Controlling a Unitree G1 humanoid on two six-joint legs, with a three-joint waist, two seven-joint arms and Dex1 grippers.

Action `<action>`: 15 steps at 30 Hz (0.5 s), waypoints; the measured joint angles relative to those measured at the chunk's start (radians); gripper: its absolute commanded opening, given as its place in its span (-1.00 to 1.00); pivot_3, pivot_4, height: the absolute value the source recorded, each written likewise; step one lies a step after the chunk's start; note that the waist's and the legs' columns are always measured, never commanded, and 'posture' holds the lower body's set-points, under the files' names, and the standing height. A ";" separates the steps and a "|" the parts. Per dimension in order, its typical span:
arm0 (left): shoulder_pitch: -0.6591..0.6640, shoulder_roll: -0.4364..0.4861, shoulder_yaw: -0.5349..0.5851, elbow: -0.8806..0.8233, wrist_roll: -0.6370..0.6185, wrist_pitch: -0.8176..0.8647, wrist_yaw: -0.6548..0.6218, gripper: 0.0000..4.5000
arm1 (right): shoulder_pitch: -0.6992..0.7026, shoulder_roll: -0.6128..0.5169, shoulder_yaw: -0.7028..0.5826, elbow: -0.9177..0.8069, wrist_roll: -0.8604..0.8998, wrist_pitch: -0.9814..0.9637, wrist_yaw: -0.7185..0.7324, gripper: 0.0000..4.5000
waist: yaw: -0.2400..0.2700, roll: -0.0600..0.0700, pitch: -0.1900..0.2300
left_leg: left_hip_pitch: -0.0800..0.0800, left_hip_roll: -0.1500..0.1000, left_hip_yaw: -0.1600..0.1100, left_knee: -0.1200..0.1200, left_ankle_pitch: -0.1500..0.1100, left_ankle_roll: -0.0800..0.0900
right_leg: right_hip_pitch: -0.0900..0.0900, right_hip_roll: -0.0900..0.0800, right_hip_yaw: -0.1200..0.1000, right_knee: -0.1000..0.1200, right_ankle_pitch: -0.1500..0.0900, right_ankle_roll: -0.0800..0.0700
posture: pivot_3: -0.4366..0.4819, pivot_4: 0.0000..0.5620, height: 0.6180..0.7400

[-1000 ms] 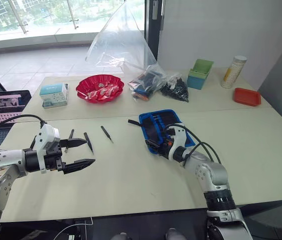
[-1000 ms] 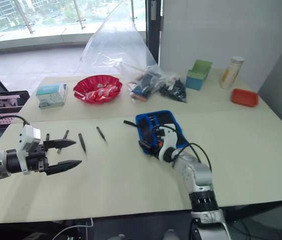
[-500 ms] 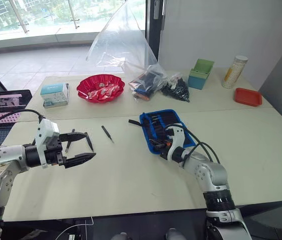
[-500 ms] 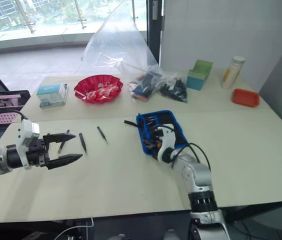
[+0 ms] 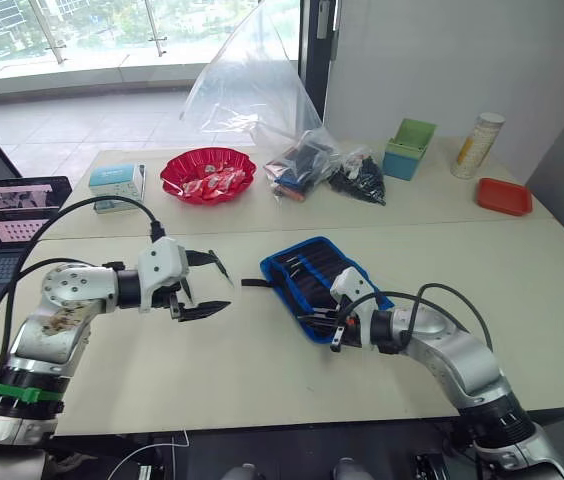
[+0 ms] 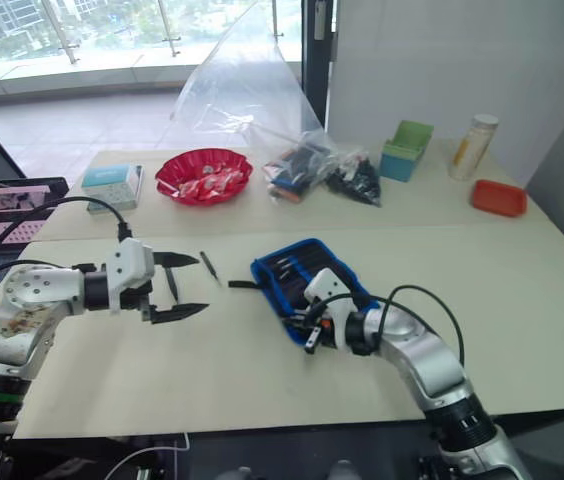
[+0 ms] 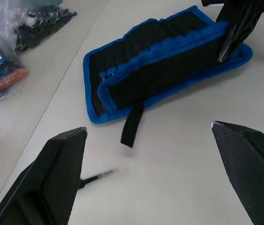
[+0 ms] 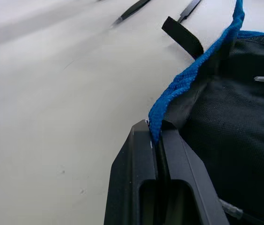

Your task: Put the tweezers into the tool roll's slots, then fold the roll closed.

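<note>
The tool roll [image 5: 314, 288] lies open near the table's middle, black with blue trim, its slots [image 5: 302, 268] facing up and its strap [image 7: 133, 123] trailing toward my left arm. My right gripper [image 8: 156, 135] is shut on the blue trim [image 8: 179, 89] at the roll's near edge. My left gripper [image 6: 198, 285] hovers open just left of the strap. One slim black tweezers [image 6: 205, 266] lies beyond its fingertips, and another tweezers [image 6: 171, 285] lies between its fingers. Two tweezers [image 8: 132, 9] show in the right wrist view beyond the strap.
Along the back of the table stand a red bowl [image 5: 208, 174], a clear plastic bag [image 5: 257, 85], bagged items [image 5: 307, 162], a green bin [image 5: 407, 148], a canister [image 5: 489, 143] and a red tray [image 5: 505, 195]. A small box [image 5: 117, 184] and a laptop [image 5: 7, 200] sit far left.
The camera has shifted. My right gripper has shut on the roll's near blue edge. My left gripper has moved right over the tweezers toward the roll, still open.
</note>
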 measured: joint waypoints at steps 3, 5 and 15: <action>-0.074 -0.030 -0.084 0.102 0.104 -0.126 -0.013 1.00 | 0.034 -0.025 0.010 -0.018 -0.013 -0.003 0.012 -0.99 | 0.003 -0.001 0.000 | 0.000 0.000 0.000 0.000 0.000 0.000 | 0.000 0.000 0.000 0.000 0.000 0.000 | -0.05 -0.47 1.00; -0.131 -0.094 -0.119 0.174 0.129 -0.154 -0.013 1.00 | 0.045 -0.011 0.010 -0.019 -0.014 -0.008 0.008 -0.99 | 0.006 -0.002 0.000 | -0.001 -0.001 0.000 0.002 0.000 0.000 | 0.000 0.000 -0.001 0.000 0.000 0.001 | -0.05 -0.47 1.00; -0.355 -0.241 -0.226 0.491 0.267 -0.317 -0.002 1.00 | 0.081 -0.005 0.034 -0.023 -0.059 -0.054 0.009 -0.99 | 0.001 -0.008 0.000 | -0.004 -0.001 -0.001 0.006 -0.001 0.002 | 0.000 0.000 -0.002 0.003 0.001 0.002 | -0.05 -0.47 1.00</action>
